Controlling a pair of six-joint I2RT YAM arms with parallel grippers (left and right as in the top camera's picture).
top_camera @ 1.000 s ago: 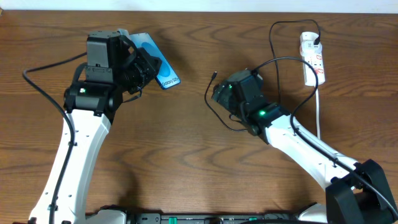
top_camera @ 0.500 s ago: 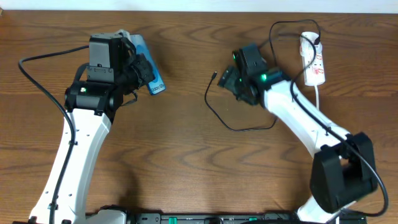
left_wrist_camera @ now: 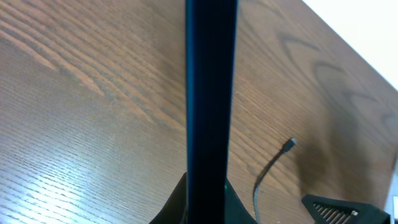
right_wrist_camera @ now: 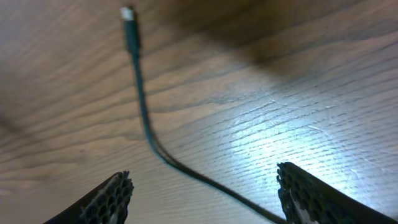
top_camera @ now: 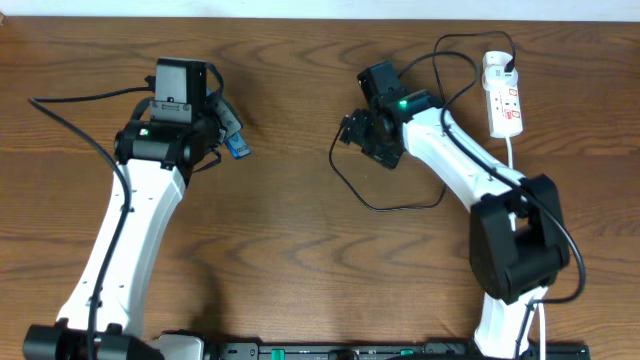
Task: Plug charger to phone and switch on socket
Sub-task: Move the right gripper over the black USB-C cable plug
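Phone [left_wrist_camera: 211,93] is edge-on in my L gripper [top_camera: 222,122], clamped tight, far left of the worktop [top_camera: 300,260]. From overhead I get only a sliver of blue screen; the wrist cam shows just the dark rim. Charger [right_wrist_camera: 144,118] is a thin black cable. Its metal-tipped plug [right_wrist_camera: 127,14] lies flat on the wood near centre, with slack looping near-ward, then right to the black adapter [top_camera: 511,68] in the socket [top_camera: 503,100], far right. R gripper [top_camera: 357,133] hangs over the plug end, fingers [right_wrist_camera: 115,196] spread wide, nothing btwn them. White cord [top_camera: 512,160] trails near-ward from the strip. R arm [top_camera: 460,170] hides part of the cable.
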